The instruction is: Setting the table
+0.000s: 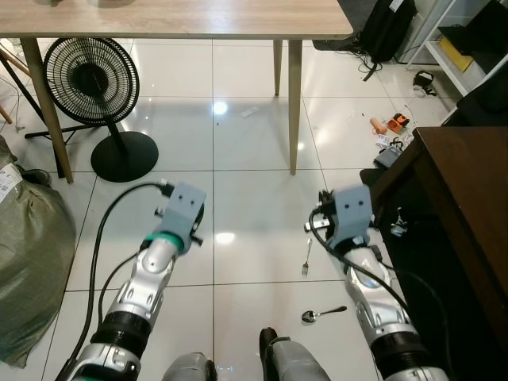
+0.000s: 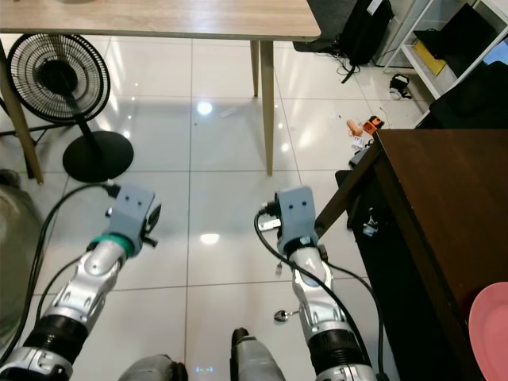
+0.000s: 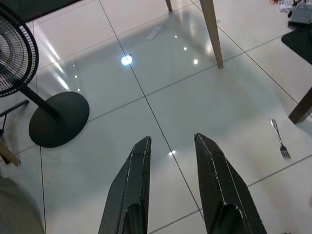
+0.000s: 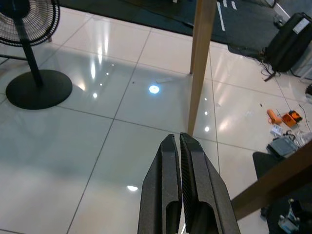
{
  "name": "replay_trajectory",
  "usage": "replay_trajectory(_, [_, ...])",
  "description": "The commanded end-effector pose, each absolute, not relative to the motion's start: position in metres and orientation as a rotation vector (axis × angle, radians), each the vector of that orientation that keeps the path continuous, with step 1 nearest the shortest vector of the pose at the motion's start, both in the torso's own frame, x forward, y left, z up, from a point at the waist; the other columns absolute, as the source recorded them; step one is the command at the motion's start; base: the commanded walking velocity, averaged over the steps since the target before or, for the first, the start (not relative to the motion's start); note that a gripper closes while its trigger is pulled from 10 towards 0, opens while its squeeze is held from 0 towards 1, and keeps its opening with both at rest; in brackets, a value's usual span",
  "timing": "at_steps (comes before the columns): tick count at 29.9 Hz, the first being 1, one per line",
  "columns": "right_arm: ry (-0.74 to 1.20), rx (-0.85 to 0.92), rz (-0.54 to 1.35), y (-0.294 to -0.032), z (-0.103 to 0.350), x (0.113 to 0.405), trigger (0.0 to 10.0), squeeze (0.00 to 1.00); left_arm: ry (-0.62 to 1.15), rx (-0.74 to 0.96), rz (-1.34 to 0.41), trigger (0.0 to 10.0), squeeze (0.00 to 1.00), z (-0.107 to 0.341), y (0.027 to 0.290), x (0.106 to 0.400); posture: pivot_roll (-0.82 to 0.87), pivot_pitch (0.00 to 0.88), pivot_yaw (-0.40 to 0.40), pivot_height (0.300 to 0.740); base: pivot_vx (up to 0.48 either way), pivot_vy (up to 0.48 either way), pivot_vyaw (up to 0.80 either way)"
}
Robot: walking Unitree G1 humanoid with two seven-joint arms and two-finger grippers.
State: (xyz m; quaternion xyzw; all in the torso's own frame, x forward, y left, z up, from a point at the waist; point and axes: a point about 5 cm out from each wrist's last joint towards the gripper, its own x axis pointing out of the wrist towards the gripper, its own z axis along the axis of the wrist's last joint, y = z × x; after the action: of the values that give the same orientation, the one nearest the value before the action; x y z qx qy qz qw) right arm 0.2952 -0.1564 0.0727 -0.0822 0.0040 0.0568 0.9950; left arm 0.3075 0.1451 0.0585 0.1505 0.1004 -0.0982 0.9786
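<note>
Glossy white floor tiles hold a spoon point(image 1: 322, 314) nearest, then a fork point(image 1: 306, 259). Right gripper point(image 4: 181, 161) pressed closed, left gripper point(image 3: 171, 151) parted, both empty. Retrieval seems next: bend and grasp cutlery; wooden table point(image 1: 182, 20) beyond.

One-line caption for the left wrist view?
Left gripper, fingers apart, above white tile floor; fork lying ahead.
</note>
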Motion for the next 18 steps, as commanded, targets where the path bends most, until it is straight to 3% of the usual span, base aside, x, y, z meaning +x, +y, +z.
replay_trajectory(1, [0.027,-0.165,0.088,-0.162,0.065,0.289,10.0,0.0,0.216,0.304,-0.201,10.0,0.0,0.055,0.144,0.305,0.12,0.052,0.01,0.74,0.0,0.0,0.0])
replay_trajectory(13, [0.059,-0.19,0.053,-0.163,0.051,0.276,10.0,0.0,0.24,0.302,-0.224,10.0,0.0,0.047,0.147,0.303,0.1,0.049,0.013,0.74,0.0,0.0,0.0])
replay_trajectory(18, [0.169,-0.231,-0.016,-0.171,0.029,0.28,10.0,0.0,0.374,0.259,-0.248,10.0,0.0,0.021,0.152,0.297,0.11,0.042,-0.001,0.74,0.0,0.0,0.0])
